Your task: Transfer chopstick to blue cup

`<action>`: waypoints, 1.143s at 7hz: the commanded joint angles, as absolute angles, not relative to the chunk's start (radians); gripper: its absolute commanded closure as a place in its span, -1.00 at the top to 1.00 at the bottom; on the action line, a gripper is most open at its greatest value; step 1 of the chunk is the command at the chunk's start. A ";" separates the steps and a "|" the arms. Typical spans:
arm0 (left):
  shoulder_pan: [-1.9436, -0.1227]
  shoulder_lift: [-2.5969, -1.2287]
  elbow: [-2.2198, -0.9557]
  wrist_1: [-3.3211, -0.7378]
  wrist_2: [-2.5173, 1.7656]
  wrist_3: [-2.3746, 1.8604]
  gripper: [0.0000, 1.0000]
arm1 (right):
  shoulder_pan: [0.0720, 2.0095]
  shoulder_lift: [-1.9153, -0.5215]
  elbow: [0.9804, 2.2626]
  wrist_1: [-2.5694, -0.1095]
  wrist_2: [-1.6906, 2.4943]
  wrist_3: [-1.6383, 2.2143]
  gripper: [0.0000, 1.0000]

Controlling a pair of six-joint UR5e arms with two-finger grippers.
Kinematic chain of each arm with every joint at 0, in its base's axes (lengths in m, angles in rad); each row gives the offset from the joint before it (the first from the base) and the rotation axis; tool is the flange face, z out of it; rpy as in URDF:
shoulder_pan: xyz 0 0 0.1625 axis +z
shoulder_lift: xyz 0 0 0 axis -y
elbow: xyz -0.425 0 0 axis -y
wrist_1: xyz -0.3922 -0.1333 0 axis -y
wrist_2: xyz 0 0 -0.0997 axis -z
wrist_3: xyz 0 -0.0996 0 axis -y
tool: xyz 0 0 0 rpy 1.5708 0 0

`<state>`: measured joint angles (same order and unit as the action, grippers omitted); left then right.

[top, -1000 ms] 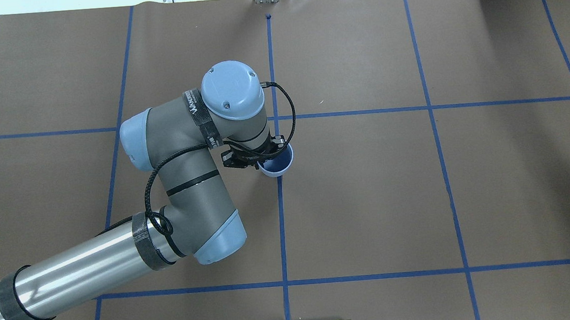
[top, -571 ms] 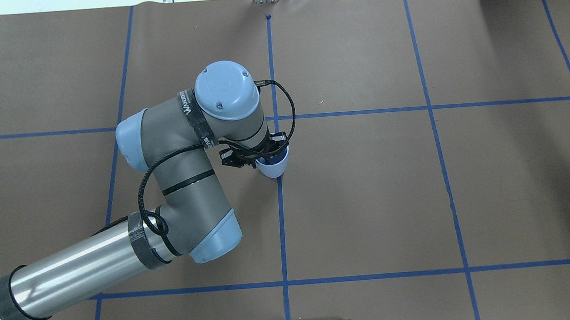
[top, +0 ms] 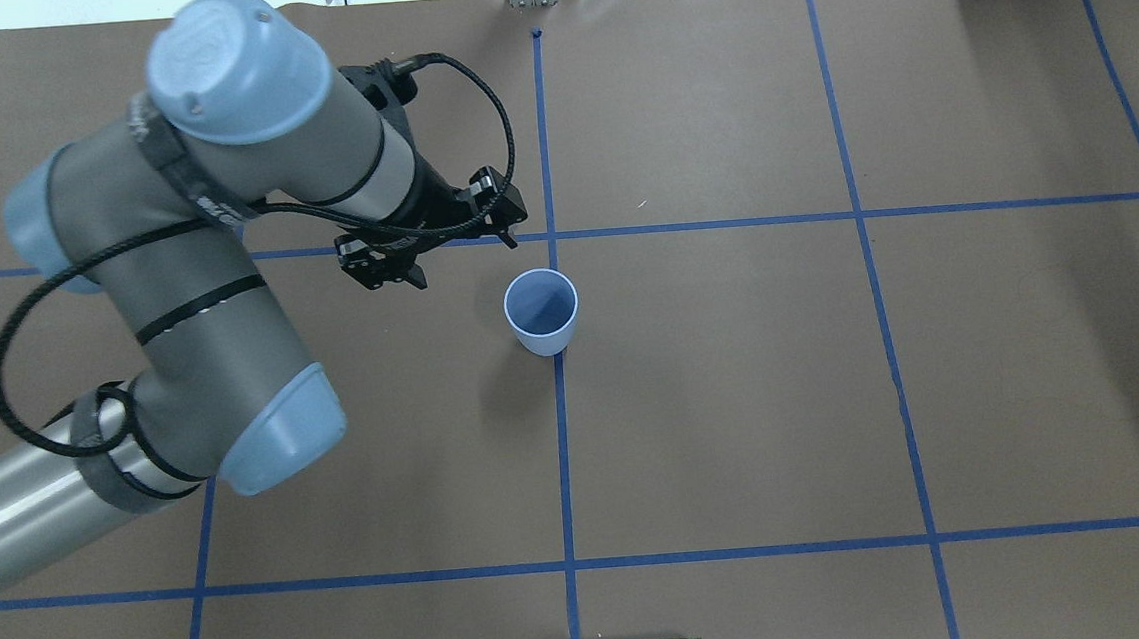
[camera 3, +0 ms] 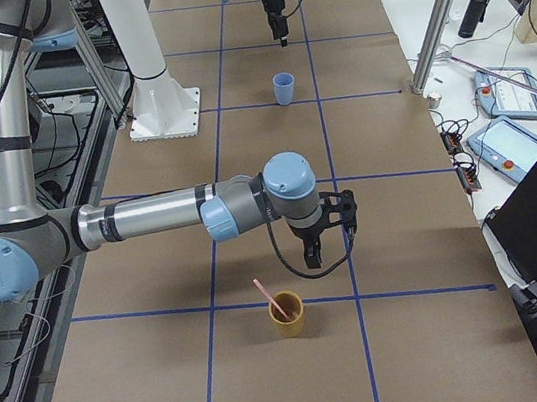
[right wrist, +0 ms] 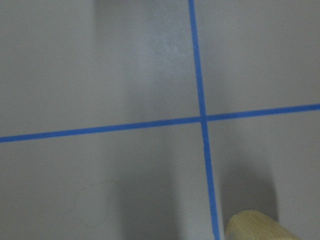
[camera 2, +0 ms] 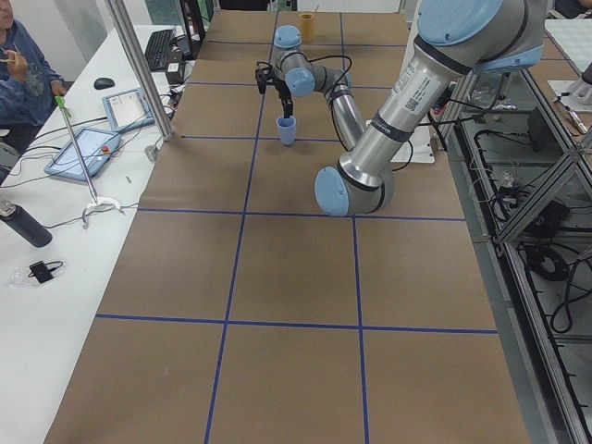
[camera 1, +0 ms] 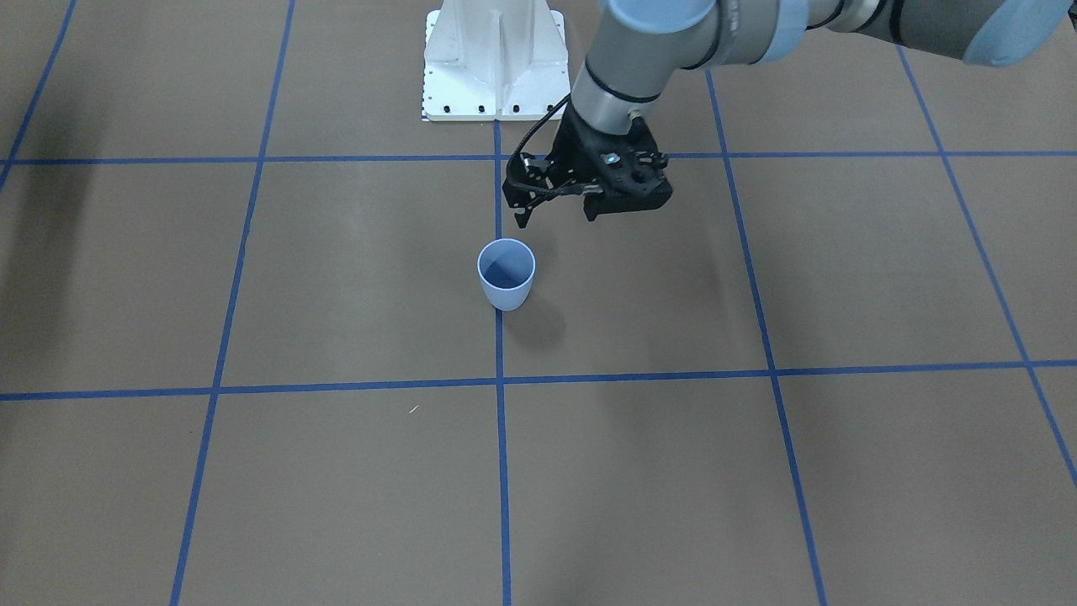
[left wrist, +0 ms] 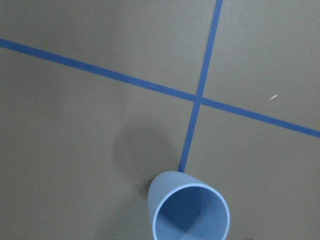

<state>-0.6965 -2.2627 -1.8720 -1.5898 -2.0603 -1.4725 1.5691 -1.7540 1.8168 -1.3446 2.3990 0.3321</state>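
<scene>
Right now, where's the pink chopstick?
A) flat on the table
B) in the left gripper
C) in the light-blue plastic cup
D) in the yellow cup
D: the pink chopstick leans inside the round yellow cup, while the light-blue plastic cup is empty.

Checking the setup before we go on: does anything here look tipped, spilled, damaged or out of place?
Nothing stands out. The blue cup stands upright and empty, clear of the open left gripper. The chopstick leans in the yellow cup.
</scene>
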 commanded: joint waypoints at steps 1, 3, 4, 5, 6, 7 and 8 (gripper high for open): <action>-0.716 -2.227 -1.936 -1.589 -2.075 -1.508 0.97 | 1.592 -1.923 1.852 -1.269 2.332 0.339 0.81; -0.715 -2.224 -1.939 -1.589 -2.075 -1.513 0.97 | 1.588 -1.925 1.847 -1.169 2.335 0.556 0.80; -0.716 -2.223 -1.940 -1.589 -2.074 -1.514 0.97 | 1.580 -1.956 1.841 -1.102 2.332 0.584 0.81; -0.716 -2.223 -1.940 -1.589 -2.074 -1.514 0.97 | 1.560 -1.968 1.836 -1.083 2.333 0.580 0.83; -0.716 -2.221 -1.940 -1.589 -2.074 -1.514 0.97 | 1.518 -1.970 1.836 -1.083 2.338 0.594 0.84; -0.715 -2.214 -1.945 -1.589 -2.074 -1.514 0.97 | 1.491 -1.967 1.835 -1.083 2.335 0.609 0.83; -0.715 -2.212 -1.948 -1.589 -2.074 -1.514 0.97 | 1.485 -1.967 1.816 -1.081 2.335 0.604 0.65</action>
<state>-0.7156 -2.2158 -1.9443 -1.5892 -2.0740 -1.5140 1.5038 -1.9663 1.8310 -1.0843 2.3352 0.6007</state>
